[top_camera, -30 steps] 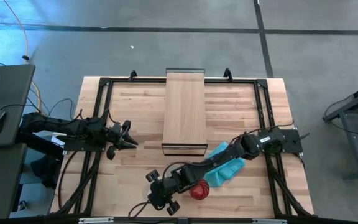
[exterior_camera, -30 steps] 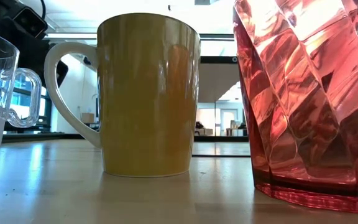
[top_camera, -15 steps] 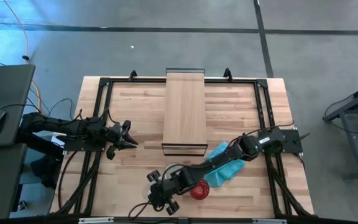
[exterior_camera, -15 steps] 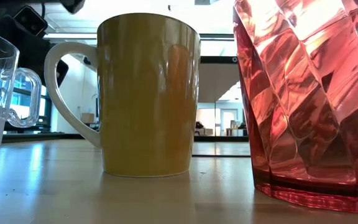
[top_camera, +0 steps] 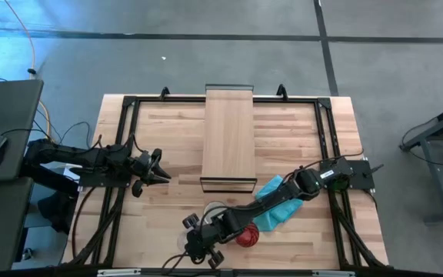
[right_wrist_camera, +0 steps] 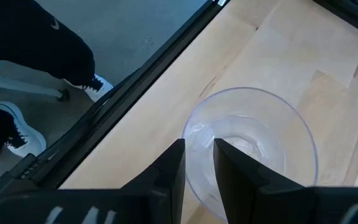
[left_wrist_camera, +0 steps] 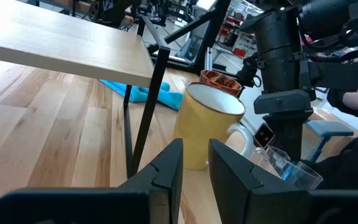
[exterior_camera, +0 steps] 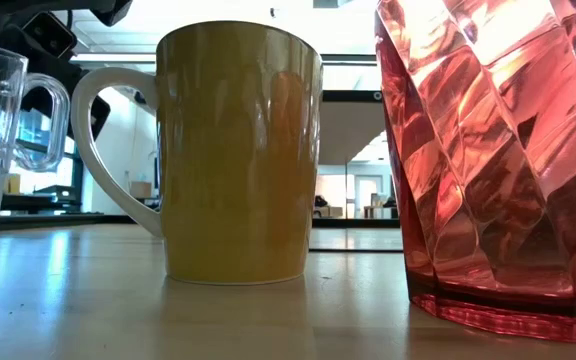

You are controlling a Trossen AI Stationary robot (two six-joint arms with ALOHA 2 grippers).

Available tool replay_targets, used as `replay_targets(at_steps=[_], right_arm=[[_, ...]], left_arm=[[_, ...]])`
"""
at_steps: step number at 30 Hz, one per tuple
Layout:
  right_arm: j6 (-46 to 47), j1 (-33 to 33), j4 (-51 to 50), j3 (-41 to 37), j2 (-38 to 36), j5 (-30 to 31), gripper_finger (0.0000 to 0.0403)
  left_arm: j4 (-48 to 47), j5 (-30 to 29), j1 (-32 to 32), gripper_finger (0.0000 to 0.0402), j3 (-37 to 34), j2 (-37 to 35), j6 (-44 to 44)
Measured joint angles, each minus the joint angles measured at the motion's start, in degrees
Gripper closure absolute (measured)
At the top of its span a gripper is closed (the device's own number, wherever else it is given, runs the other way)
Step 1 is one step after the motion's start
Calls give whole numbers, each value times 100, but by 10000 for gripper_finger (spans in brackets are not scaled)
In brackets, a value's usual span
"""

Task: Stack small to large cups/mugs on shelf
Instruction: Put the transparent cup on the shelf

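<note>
Shelf (top_camera: 228, 135) first: the long light-wood board runs from the far edge of the surface (top_camera: 171, 132) toward its middle, dark frame at each end, bare on top. In the left wrist view its top and one dark leg show in front of the mugs.

Next in size, the yellow mug with a cream inside (left_wrist_camera: 209, 126) stands upright on the surface near the front edge, its white handle (exterior_camera: 108, 150) turned toward the clear glass. Just beside it stands the red faceted cup (exterior_camera: 498, 160), also upright; from above it shows as a red spot (top_camera: 244, 236) beside the right arm. A teal cloth (top_camera: 277, 205) lies crumpled behind it, partly under that arm.

Smallest is the clear handled glass (right_wrist_camera: 250, 146), tilted at the front edge. The right hand (right_wrist_camera: 197, 163) is still open around its rim, one finger inside and one outside.

The left hand (left_wrist_camera: 194, 167) waits at the left side of the surface, fingers slightly spread, gripping nothing.
</note>
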Motion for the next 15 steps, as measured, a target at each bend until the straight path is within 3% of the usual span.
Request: replay_targets(at_steps=[15], right_arm=[[-191, -42, -391, 374, -5, 254, 295]], left_arm=[[-3, 0, 0, 334, 0, 0, 15]])
